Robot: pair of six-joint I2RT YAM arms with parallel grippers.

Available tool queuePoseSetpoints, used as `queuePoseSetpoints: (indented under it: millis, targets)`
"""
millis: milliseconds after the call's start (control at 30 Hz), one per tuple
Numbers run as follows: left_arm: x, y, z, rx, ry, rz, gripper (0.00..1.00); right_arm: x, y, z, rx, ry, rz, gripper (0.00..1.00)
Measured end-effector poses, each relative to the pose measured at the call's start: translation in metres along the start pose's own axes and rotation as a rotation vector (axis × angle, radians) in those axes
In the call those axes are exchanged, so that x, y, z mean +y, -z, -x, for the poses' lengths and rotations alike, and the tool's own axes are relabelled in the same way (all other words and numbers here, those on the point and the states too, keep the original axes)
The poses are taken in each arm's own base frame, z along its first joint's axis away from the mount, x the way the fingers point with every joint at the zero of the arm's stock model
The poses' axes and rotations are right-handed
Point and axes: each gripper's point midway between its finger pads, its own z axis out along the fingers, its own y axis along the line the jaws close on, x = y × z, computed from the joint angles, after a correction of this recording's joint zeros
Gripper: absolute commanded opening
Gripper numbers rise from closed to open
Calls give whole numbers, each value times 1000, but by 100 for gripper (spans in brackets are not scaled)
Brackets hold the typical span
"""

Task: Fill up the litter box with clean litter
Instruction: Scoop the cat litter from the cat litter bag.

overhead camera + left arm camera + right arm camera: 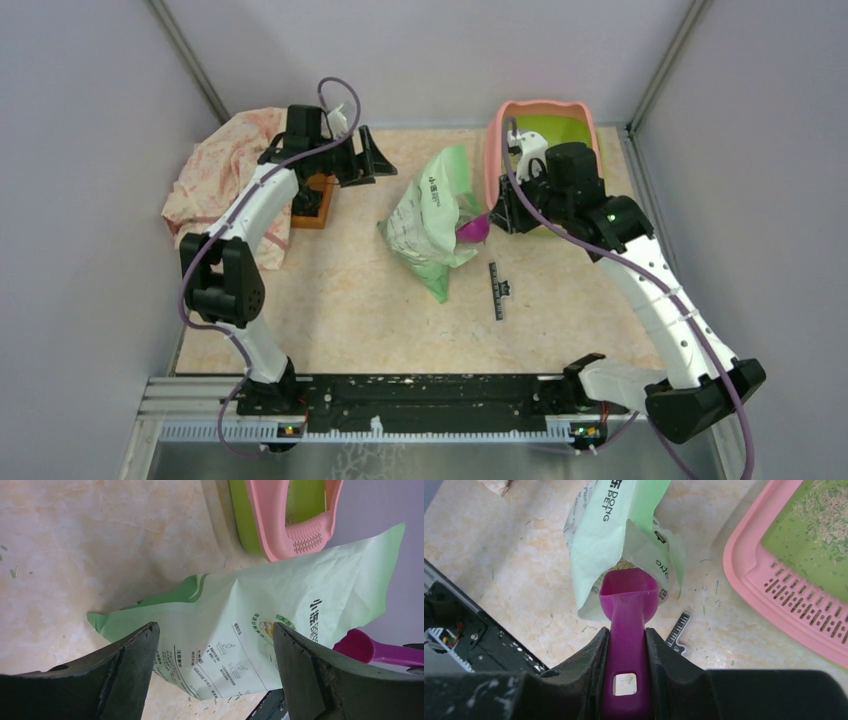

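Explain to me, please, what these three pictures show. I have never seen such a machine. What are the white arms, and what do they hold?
Two white robot arms stand at the table's near edge. One picture looks down from above; the other two come from a camera on each wrist. On the table lie a light green bag, a pink-rimmed litter box with some litter inside, a cloth and a wooden tray. The right gripper holds a purple scoop at the bag's mouth. The left gripper is open and holds nothing.
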Motion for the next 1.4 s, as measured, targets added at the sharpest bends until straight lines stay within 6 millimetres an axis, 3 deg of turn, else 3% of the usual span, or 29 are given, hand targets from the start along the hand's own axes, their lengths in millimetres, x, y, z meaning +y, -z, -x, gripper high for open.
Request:
queuePoseSetpoints:
  millis: [233, 433, 833, 1033, 1400]
  targets:
    - [5, -1, -3, 6, 6, 7, 88, -8, -12, 18, 31, 32, -59, 0]
    - [10, -2, -6, 9, 9, 15, 88, -2, -25, 23, 72, 63, -61, 0]
    - [27, -9, -22, 39, 36, 51, 87, 18, -66, -4, 224, 129, -25, 0]
    - [28, -9, -23, 38, 31, 55, 87, 25, -79, -4, 202, 149, -20, 0]
    - [33, -9, -24, 39, 37, 66, 87, 30, -110, -33, 109, 129, -27, 0]
